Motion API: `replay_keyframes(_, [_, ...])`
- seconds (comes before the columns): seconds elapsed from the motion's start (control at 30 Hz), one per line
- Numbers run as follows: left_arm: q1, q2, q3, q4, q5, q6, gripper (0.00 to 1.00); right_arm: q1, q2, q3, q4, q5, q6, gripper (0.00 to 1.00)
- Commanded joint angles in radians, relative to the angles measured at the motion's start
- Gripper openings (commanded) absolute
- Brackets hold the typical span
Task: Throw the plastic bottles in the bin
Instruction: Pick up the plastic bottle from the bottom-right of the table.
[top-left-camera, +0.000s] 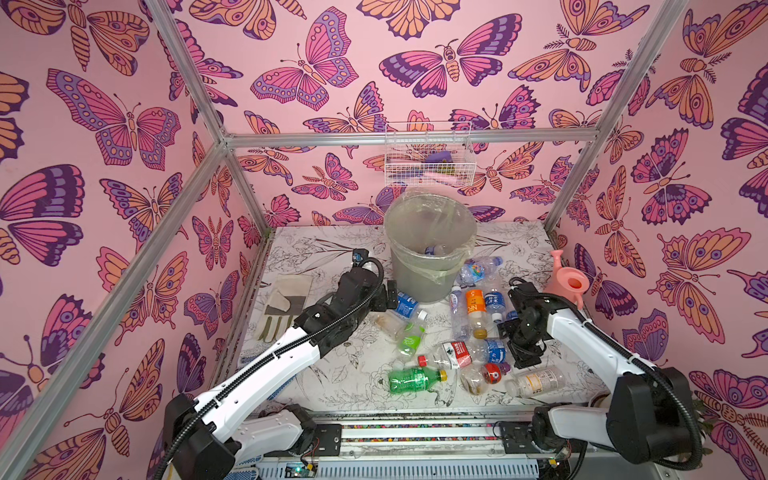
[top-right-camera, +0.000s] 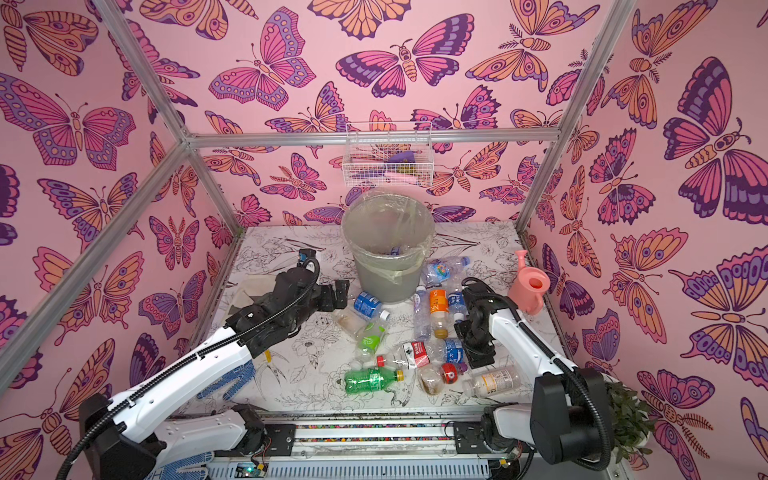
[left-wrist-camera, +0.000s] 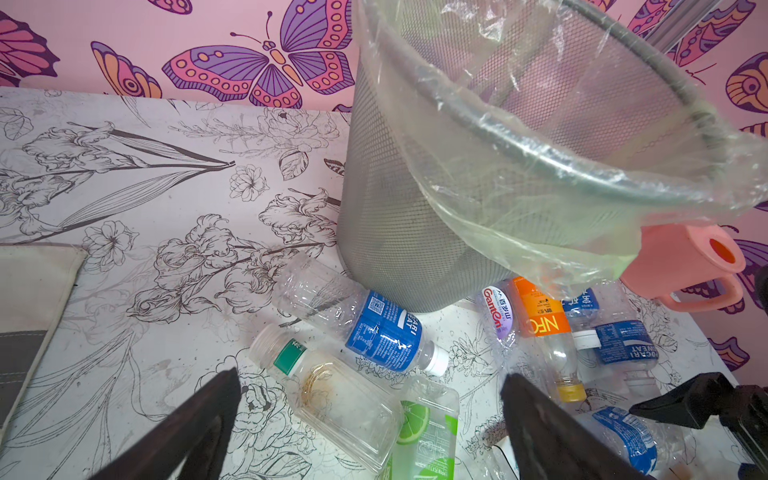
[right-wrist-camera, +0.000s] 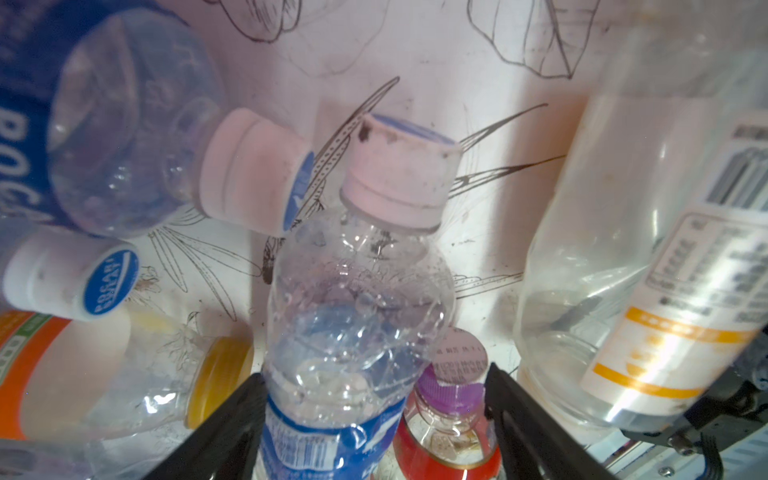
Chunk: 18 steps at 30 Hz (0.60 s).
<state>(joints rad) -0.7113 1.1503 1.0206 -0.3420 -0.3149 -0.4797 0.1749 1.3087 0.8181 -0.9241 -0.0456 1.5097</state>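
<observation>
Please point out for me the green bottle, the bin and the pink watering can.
green bottle (top-left-camera: 411, 380): in a top view, on its labelled middle.
bin (top-left-camera: 409, 284): in a top view, on its grey outer wall.
pink watering can (top-left-camera: 561, 286): in a top view, on its body.

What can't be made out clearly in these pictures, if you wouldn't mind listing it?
- Bin contents: top views, wall and cloudy liner hide nearly everything.
- Wire basket items: top views, too small.
- Blue-labelled bottle inside the right gripper: right wrist view, bottom edge cuts its base.
</observation>
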Motion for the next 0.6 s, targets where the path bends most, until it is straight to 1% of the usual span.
replay_keyframes(0.0, [0.013,-0.018,-0.022,-0.009,-0.019,-0.017,1.00,-0.008,0.021,0.020,-0.007,0.004,-0.008,0.82])
replay_keyframes(0.33, [0.022,-0.029,-0.030,-0.009,-0.015,-0.021,1.00,-0.018,0.055,0.000,0.033,0.061,-0.020,0.73])
replay_keyframes(0.5, [0.027,-0.034,-0.031,-0.009,-0.013,-0.025,1.00,-0.033,0.092,-0.025,0.065,0.043,-0.032,0.65])
replay_keyframes(0.57, [0.026,-0.037,-0.034,-0.011,-0.012,-0.024,1.00,-0.033,0.102,-0.028,0.070,0.036,-0.038,0.64])
